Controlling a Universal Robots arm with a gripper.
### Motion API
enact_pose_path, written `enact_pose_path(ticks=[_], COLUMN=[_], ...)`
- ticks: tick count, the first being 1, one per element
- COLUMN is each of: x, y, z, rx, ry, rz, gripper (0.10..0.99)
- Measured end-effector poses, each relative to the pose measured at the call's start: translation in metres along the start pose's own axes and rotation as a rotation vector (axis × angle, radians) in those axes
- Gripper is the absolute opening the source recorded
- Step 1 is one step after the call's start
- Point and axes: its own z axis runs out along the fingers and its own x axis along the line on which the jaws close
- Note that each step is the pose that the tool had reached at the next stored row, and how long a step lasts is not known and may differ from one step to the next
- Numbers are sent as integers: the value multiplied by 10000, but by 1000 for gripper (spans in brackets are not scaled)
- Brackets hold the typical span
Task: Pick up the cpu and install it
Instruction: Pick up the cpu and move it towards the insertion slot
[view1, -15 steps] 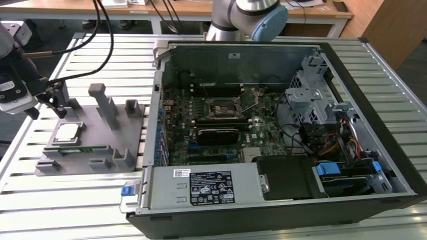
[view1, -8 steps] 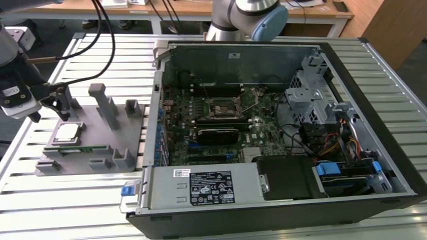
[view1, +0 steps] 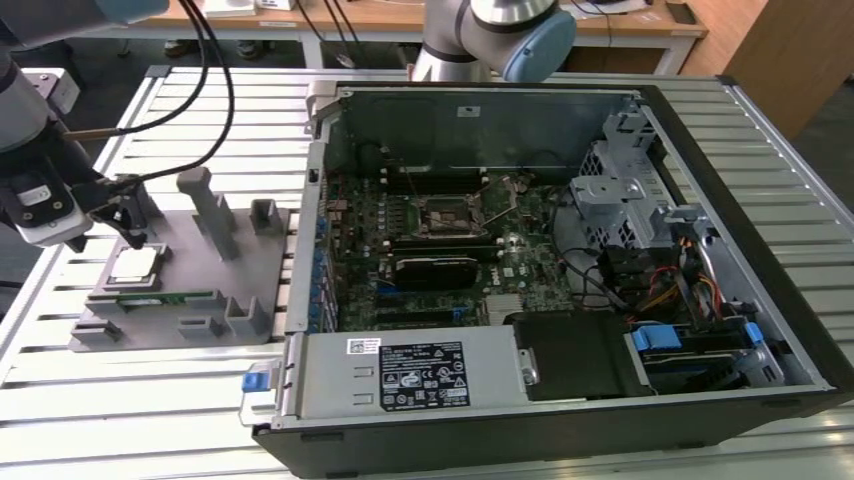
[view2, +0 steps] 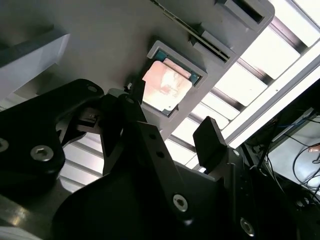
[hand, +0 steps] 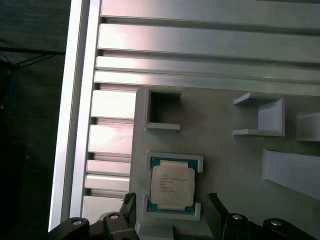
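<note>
A pale slatted metal surface (view1: 147, 410) catches bright light along its ribs. Beyond the surface stands a wooden desk (view1: 387, 18) on white legs. A wooden panel (view1: 787, 50) rises by the surface's far corner.

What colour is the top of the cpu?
The cpu has a pale silver-grey top, clearest in the first wrist view.

Black tool (view2: 171, 109), silver screws (view2: 180, 202), grey arm (view1: 461, 35)

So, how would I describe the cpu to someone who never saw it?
Find the open computer case; on the exterior view's left of it a grey fixture lies. The cpu sits in its square pocket: a flat square chip with shiny metal top, unlike the long green memory stick beside it.
</note>
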Motion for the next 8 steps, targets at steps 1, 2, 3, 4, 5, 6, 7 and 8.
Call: enact_pose_path(ticks=[1,2,3,4,5,6,7,8], x=[-1,-1,-2,-2,-2,-2,-3,-3], y=[-2,-3,-3,-2,1,4,5,7], z=[19,37,53,69,83,99,113,126], rx=[0,-1,0,0,0,0,-1,0], ry=[-1,-1,0,-1,0,-1,-2,-1], rz=[-1,-1,-3,-2,-1,-1,-1,-1], gripper=[663,663,663,663,663,663,663,663])
